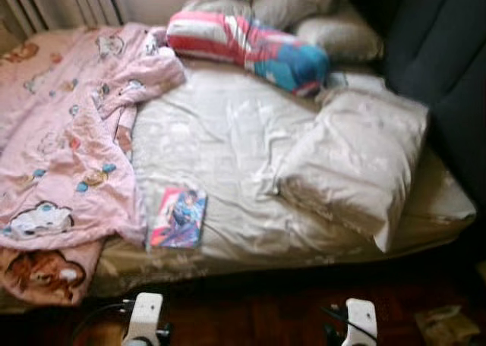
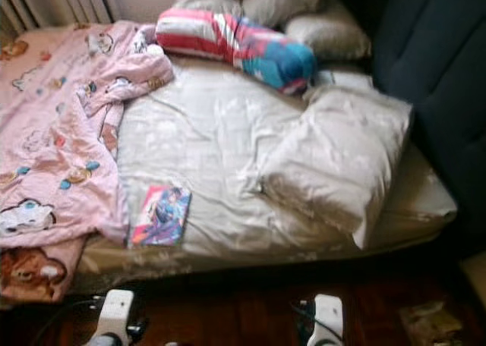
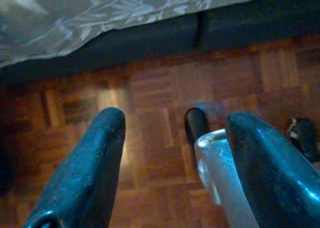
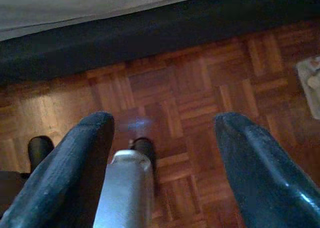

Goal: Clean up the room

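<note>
Bed: book beyond left hand (spread)

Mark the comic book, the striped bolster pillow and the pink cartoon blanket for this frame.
comic book (image 1: 178, 218), left eye view, middle of its cover.
striped bolster pillow (image 1: 247, 48), left eye view, middle of its length.
pink cartoon blanket (image 1: 61, 133), left eye view, its central spread on the bed.

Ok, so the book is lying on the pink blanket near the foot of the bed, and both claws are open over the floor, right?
Not quite. The left eye view shows the book lying on the pale sheet, beside the pink blanket's edge. The rest holds: left claw and right claw are open over the floor.
</note>
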`<state>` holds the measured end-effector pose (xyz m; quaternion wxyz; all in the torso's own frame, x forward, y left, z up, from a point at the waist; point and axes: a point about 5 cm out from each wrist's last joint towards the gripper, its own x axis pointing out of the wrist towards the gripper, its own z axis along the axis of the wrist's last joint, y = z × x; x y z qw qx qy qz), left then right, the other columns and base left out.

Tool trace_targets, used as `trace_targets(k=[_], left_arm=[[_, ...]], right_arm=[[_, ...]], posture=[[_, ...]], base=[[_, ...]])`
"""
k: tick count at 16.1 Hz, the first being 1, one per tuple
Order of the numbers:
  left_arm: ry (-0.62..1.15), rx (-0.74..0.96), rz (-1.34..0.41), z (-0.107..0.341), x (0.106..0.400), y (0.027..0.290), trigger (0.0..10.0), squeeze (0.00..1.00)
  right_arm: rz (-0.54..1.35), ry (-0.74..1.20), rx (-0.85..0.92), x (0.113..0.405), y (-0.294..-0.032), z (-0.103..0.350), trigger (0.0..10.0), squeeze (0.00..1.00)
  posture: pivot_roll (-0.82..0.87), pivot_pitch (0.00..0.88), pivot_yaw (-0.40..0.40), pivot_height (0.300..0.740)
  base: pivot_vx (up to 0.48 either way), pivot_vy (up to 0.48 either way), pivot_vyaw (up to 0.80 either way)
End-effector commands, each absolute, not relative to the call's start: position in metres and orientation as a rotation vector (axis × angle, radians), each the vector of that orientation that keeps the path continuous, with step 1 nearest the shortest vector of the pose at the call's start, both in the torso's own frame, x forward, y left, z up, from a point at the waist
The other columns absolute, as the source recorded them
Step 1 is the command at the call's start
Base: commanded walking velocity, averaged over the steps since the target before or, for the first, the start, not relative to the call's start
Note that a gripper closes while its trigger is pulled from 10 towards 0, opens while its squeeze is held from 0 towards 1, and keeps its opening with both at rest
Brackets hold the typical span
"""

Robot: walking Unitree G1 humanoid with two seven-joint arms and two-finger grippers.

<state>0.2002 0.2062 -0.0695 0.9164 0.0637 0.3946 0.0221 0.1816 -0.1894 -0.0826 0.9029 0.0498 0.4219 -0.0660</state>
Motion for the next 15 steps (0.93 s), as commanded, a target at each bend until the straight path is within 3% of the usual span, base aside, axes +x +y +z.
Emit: trace_targets(k=[1, 6, 9, 15], left_arm=[[0.851, 0.122, 0.041, -0.0756, 0.1907, 0.2031, 10.0, 0.00], [0.845, 0.112, 0.043, -0.0747, 0.1924, 0.2025, 10.0, 0.00], [0.851, 0.108, 0.049, -0.0753, 0.1912, 0.2034, 10.0, 0.00], [0.865, 0.106, 0.053, -0.0767, 0.1891, 0.2036, 10.0, 0.00]], right_arm=[[-0.153, 0.880, 0.109, 0.1761, -0.1926, -0.0846, 10.0, 0.00], [-0.124, 0.850, 0.072, 0.1808, -0.1918, -0.0818, 10.0, 0.00], [-0.147, 0.849, 0.088, 0.1813, -0.1933, -0.0815, 10.0, 0.00], [-0.146, 0.846, 0.099, 0.1831, -0.1930, -0.0807, 10.0, 0.00]], posture=[[0.05, 0.172, -0.013, 0.740], [0.05, 0.175, -0.015, 0.740], [0.05, 0.176, -0.016, 0.740], [0.06, 0.176, -0.019, 0.740]], base=[[0.000, 0.000, 0.00], [0.000, 0.000, 0.00], [0.000, 0.000, 0.80], [0.297, 0.000, 0.00]])
